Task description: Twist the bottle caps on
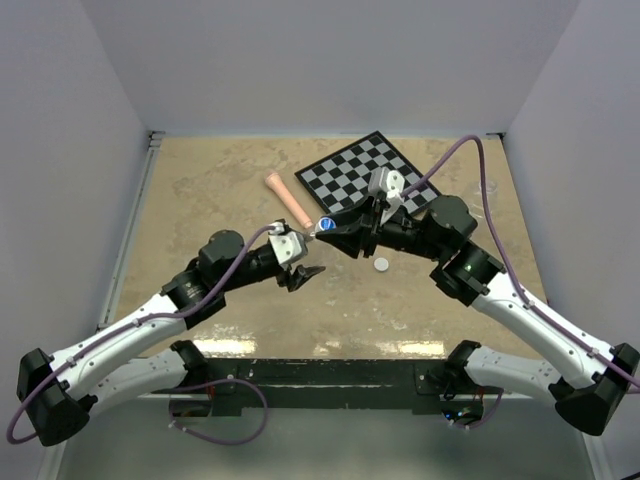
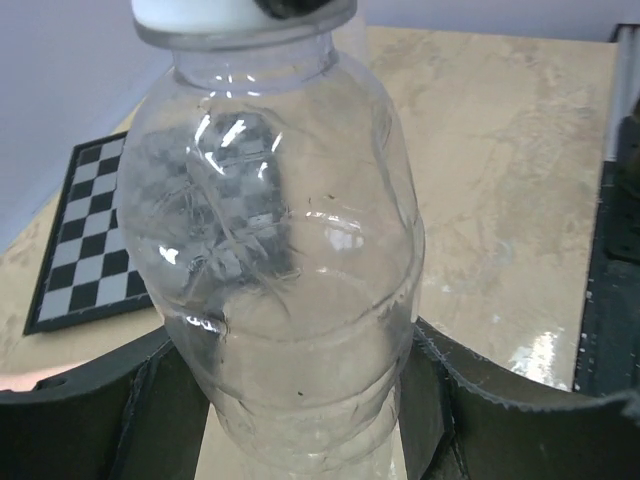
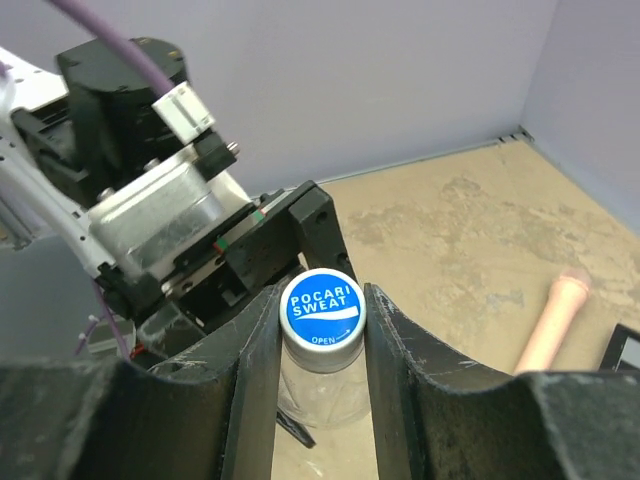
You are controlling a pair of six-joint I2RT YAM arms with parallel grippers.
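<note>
My left gripper (image 1: 298,268) is shut on the lower body of a clear plastic bottle (image 2: 280,230), tilted up above the table; no label shows on it. In the left wrist view the fingers (image 2: 160,400) press both sides of it. The blue cap (image 3: 321,305), printed POCARI SWEAT, sits on the bottle's neck (image 3: 325,395). My right gripper (image 3: 322,320) is shut on this cap, one finger touching each side. From above, the cap (image 1: 326,225) sits at the tip of the right gripper (image 1: 335,228). The plain white cap (image 1: 382,265) lies on the table below the right gripper.
A pink tapered stick (image 1: 287,198) lies just behind the two grippers, also in the right wrist view (image 3: 550,325). A chessboard (image 1: 365,170) lies at the back centre, under the right wrist. A faint clear object (image 1: 490,185) sits far right by the purple cable.
</note>
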